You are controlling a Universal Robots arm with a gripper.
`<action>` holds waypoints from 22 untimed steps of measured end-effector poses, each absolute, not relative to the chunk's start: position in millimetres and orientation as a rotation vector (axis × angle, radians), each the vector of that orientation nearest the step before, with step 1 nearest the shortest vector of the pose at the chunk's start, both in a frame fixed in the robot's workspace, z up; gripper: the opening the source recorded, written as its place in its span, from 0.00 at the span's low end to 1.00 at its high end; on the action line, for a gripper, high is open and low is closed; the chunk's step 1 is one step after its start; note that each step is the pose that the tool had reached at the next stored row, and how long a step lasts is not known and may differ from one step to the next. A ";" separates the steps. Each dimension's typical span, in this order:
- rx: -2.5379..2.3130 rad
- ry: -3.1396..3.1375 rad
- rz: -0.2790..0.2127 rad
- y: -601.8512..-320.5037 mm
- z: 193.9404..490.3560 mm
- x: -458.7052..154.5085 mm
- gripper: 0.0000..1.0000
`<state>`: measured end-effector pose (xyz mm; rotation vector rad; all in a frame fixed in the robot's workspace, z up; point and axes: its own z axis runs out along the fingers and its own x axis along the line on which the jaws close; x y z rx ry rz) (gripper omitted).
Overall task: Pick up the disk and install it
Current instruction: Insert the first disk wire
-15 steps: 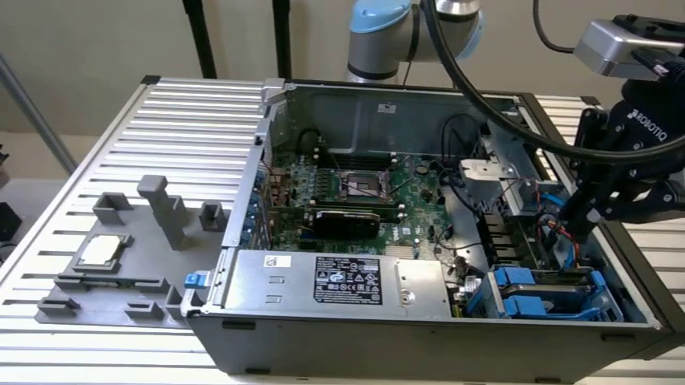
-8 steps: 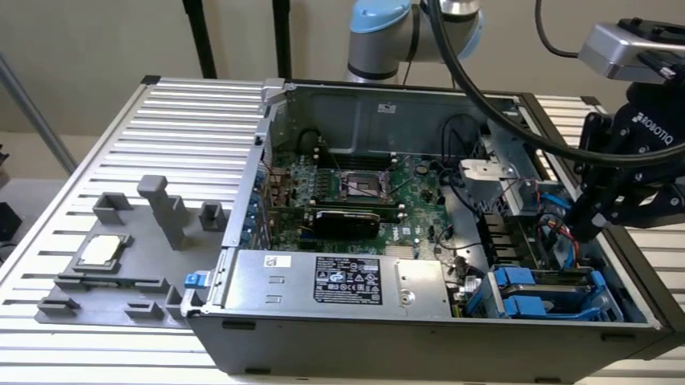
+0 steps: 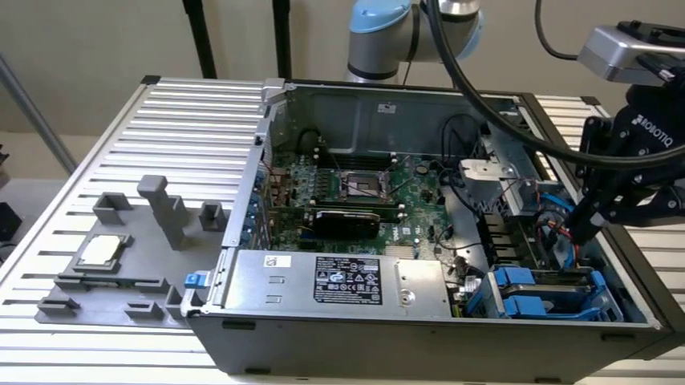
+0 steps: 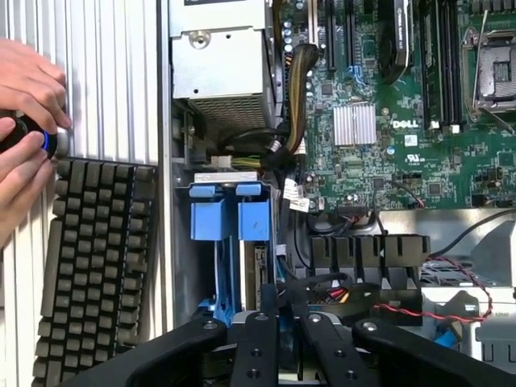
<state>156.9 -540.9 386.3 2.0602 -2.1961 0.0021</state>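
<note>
My gripper [image 3: 583, 234] hangs over the exterior view's right side of the open computer case [image 3: 249, 241], above the drive bay area. Its black fingers are together, with nothing visible between them. In the wrist view the gripper [image 4: 280, 310] points down just beside the blue plastic cage [image 4: 226, 219], a little above cables. That cage [image 3: 548, 293] sits in the case's near corner on the exterior view's right. The disk is hidden or out of view.
The motherboard [image 3: 358, 188] and the power supply [image 3: 337, 279] fill the case. A grey fixture [image 3: 118, 265] with a small silver chip [image 3: 101, 250] lies on the slatted table at the exterior view's left. A person's hands [image 4: 24, 105] and a keyboard [image 4: 97, 266] lie beside the case.
</note>
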 end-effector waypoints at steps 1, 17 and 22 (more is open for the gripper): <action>2.060 -2.196 0.002 -541.1 386.2 156.9 0.00; 2.068 -2.206 0.018 -553.7 381.2 141.1 0.00; 2.085 -2.222 0.043 -558.2 377.3 132.6 0.00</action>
